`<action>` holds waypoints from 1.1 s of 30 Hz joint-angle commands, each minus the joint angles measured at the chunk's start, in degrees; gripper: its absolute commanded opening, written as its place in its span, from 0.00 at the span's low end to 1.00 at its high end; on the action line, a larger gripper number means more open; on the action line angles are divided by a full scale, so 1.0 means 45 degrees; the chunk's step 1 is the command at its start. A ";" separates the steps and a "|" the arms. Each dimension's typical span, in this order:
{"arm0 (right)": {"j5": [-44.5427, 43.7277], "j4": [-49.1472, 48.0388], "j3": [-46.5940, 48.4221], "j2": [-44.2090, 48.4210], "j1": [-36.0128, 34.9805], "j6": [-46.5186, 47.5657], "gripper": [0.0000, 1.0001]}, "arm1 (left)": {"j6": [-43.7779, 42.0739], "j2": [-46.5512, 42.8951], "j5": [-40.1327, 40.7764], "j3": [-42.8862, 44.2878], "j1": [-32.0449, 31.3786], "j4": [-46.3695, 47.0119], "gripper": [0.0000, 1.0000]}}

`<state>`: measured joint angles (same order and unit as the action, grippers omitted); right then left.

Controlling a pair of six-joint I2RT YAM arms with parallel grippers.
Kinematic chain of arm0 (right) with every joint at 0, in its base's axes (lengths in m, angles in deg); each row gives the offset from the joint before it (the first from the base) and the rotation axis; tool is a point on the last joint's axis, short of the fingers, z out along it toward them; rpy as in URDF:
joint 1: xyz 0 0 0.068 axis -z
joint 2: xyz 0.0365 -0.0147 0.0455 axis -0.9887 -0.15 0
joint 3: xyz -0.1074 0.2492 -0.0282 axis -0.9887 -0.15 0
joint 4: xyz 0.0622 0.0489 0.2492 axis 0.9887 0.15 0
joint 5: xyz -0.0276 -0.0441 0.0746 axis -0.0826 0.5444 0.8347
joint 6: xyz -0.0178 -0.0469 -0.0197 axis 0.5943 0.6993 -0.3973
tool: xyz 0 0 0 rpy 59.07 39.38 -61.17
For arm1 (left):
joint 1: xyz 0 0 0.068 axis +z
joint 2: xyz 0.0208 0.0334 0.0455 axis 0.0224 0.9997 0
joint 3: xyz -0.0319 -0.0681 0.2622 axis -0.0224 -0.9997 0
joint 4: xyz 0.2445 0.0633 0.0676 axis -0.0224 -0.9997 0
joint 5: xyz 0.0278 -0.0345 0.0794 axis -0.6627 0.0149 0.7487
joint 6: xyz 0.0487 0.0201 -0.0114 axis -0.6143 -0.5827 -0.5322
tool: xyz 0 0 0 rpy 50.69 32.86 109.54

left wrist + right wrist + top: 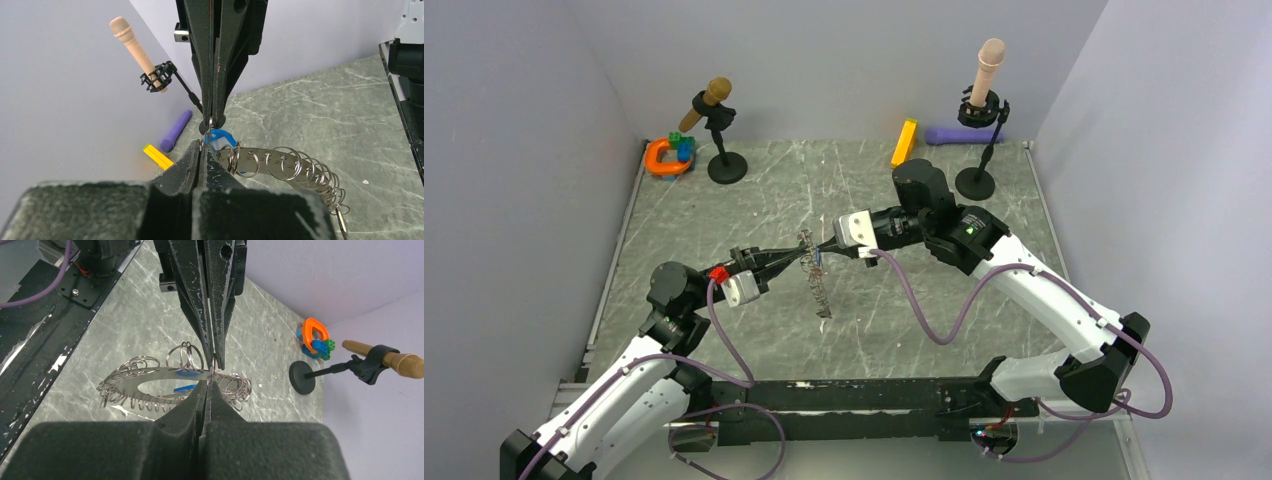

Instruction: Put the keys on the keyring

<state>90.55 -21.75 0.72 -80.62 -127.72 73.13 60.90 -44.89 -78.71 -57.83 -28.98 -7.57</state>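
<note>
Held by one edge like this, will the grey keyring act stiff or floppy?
Probably fairly stiff: the keyring juts out from the shut fingers without collapsing. Its small loops sit at odd angles, so they would likely swing and snag. It looks like thin metal, so it is probably light for its width.

The keyring (819, 285) hangs over the table (904, 320) middle, between the left hand (801, 256) and the right hand (823, 248).

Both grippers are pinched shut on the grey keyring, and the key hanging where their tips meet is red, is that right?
No, that key is blue, not red; the left wrist view shows it. The rest stands: the left gripper and the right gripper are both pinched shut on the grey keyring where their tips meet.
</note>
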 commanded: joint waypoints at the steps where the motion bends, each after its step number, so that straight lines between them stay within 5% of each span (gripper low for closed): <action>1: -0.0076 -0.0066 0.0398 0.0293 -0.0073 0.0214 0.00 | -0.0197 -0.0088 0.0178 0.0198 -0.0061 0.0609 0.00; 33: 0.0148 -0.0284 0.0289 0.0191 -0.0091 0.0080 0.00 | 0.0007 -0.0057 0.0089 0.0176 -0.0067 0.0812 0.00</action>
<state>89.37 -21.67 0.72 -80.62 -127.72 73.35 60.79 -44.89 -78.32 -57.83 -28.98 -7.91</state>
